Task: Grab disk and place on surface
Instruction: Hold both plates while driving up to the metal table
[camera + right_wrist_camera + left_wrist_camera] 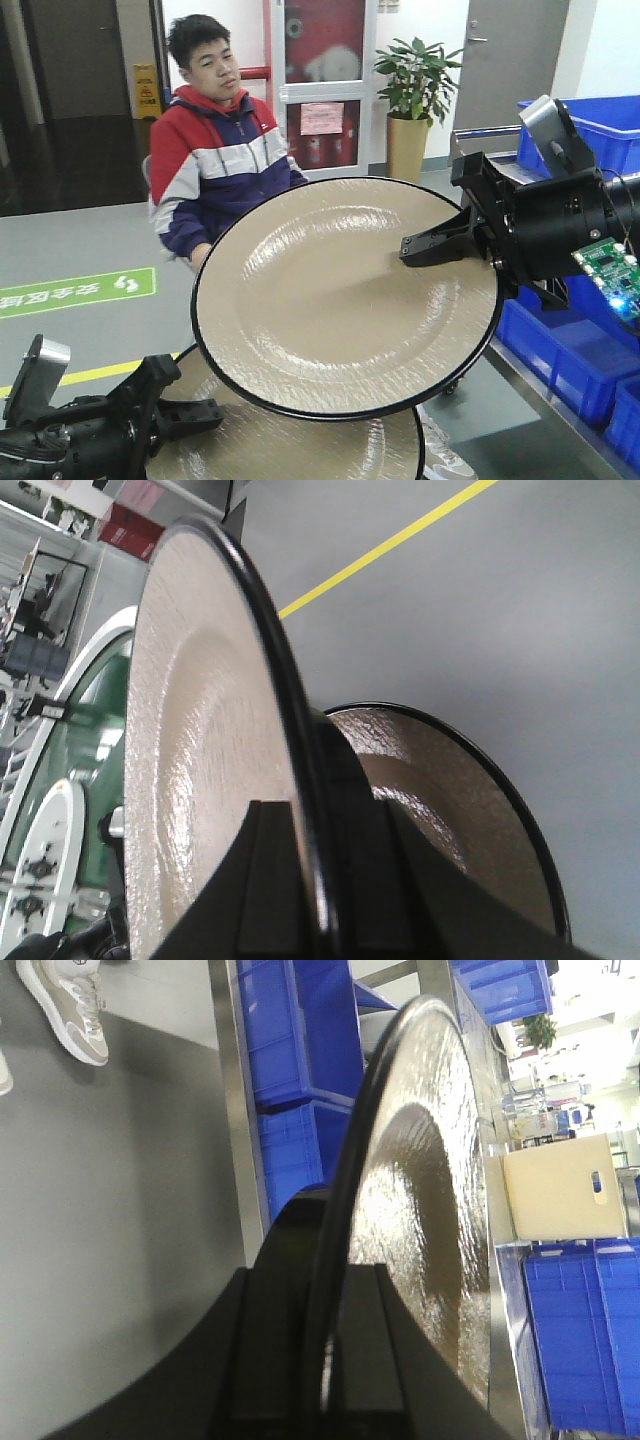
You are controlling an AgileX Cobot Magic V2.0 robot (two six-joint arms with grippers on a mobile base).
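Two beige disks with black rims show in the front view. The upper disk (340,300) is tilted up on edge, its face toward the camera. My right gripper (425,245) is shut on its right rim; the right wrist view shows that disk (200,780) edge-on between the fingers of the right gripper (315,880). The lower disk (300,445) lies flatter at the bottom, partly hidden behind the upper one. My left gripper (200,415) is shut on its left rim, and this disk (430,1210) runs edge-on through the left gripper (335,1360). The dark taped tabletop is out of view.
A person (215,150) sits just behind the disks. Blue bins (560,350) on a metal rack (235,1110) stand at the right. The green conveyor belt (90,730) with white rims lies beyond the upper disk. A yellow line (400,540) crosses the grey floor.
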